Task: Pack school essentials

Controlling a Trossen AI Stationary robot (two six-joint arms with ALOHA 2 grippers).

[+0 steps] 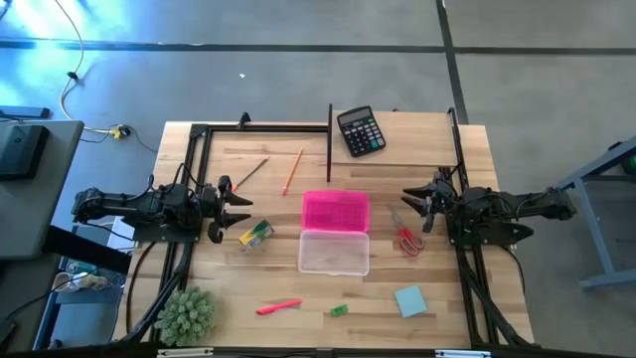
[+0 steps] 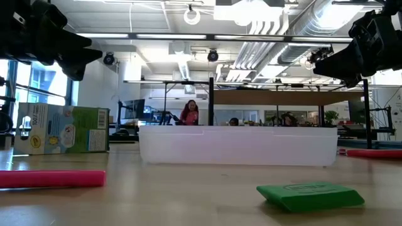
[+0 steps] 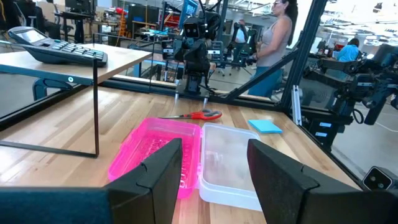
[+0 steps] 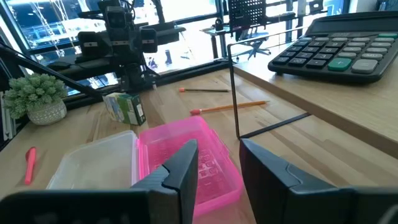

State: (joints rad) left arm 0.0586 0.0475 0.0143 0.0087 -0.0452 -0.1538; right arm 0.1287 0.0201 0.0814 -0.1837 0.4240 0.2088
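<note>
An open pencil case lies mid-table, its pink half [image 1: 335,211] toward the far edge and its clear half [image 1: 334,252] toward the near edge. A brown pencil [image 1: 251,171] and an orange pencil [image 1: 292,171] lie beyond it. The yellow-green crayon box [image 1: 255,235] lies just near-right of my left gripper [image 1: 234,204], which is open and hovers left of the case. The red-handled scissors [image 1: 407,237] lie close to my right gripper [image 1: 412,204], also open. Near the front edge lie the pink-red marker [image 1: 278,307], a green piece [image 1: 339,310] and a light-blue notepad [image 1: 409,300].
A black calculator [image 1: 360,130] sits on a raised wooden shelf at the table's far right. A thin black rod frame [image 1: 329,129] stands along the far edge. A spiky green plant ball [image 1: 187,314] sits at the near left corner. People stand in the room beyond.
</note>
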